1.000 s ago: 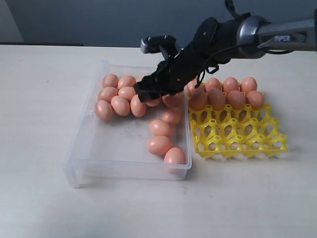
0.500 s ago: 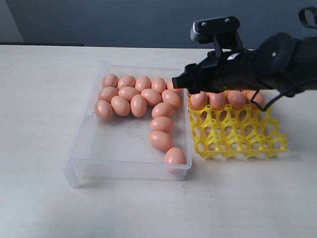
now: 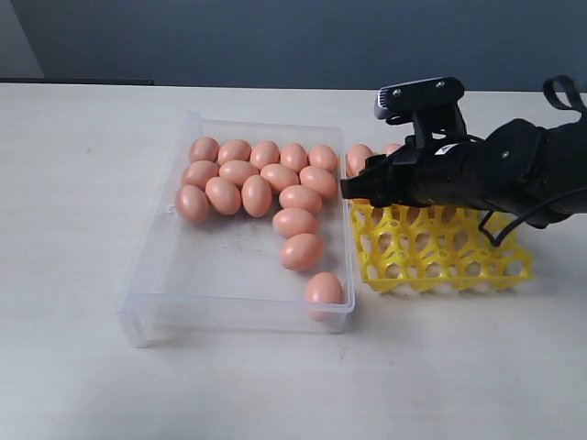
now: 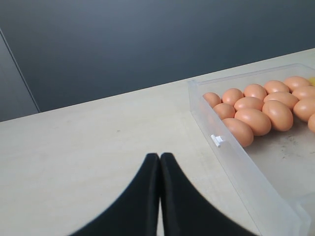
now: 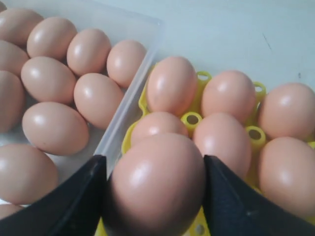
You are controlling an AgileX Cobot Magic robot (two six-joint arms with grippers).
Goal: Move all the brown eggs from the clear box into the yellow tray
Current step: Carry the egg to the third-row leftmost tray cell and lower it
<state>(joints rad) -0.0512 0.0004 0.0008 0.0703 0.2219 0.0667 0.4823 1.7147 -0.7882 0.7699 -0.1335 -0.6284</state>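
On the pale tabletop (image 3: pixel 73 385) we see our right gripper (image 5: pixel 153 196) clamped on a smooth orange-brown egg (image 5: pixel 157 172) above the bright yellow plastic tray (image 3: pixel 440 266) at centre right, our left gripper (image 4: pixel 160 157) pressed together.

We see the box (image 3: pixel 211 266) on the table (image 3: pixel 73 367), with the tray (image 3: pixel 440 275) just right of it. The eggs (image 3: pixel 238 171) lie in the box and at the tray's back.

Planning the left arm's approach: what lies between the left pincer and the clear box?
Only bare tabletop: the left wrist view shows nothing between the shut left pincer and the clear box wall.
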